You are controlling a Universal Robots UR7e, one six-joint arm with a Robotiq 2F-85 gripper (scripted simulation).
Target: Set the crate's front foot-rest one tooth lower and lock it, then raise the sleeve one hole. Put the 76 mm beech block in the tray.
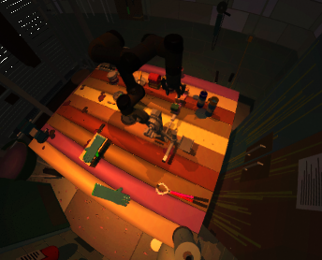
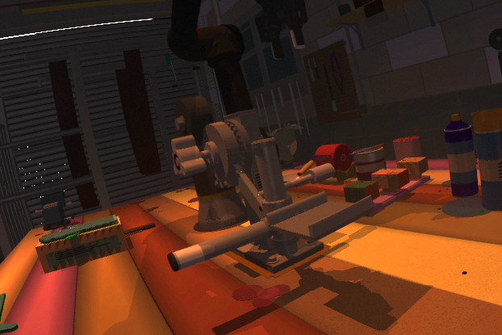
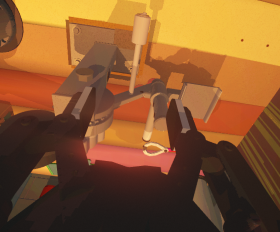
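The toothed wheel [image 2: 239, 141] of the grey fixture is partly hidden behind its lobed knob [image 2: 187, 156] and upright post. The fixture [image 1: 163, 131] stands mid-bench on a bolted plate, with a ribbed foot-rest plate [image 2: 314, 214], a round sleeve [image 3: 158, 103] on the post and a long white-tipped handle [image 2: 221, 242]. Three wooden blocks [image 2: 391, 177] sit in a row on a purple tray [image 2: 399, 194] at the bench's far side; I cannot tell their sizes. My gripper [image 3: 131, 112] hangs high above the fixture, open and empty.
The striped bench [image 1: 142, 149] ends at a drop on its right. Spray cans [image 2: 461, 155], a red roll [image 2: 333, 156] and tins stand near the tray. A toothed box [image 2: 83, 242], a green glove [image 1: 110, 194] and red-handled pliers [image 1: 177, 192] lie toward the front.
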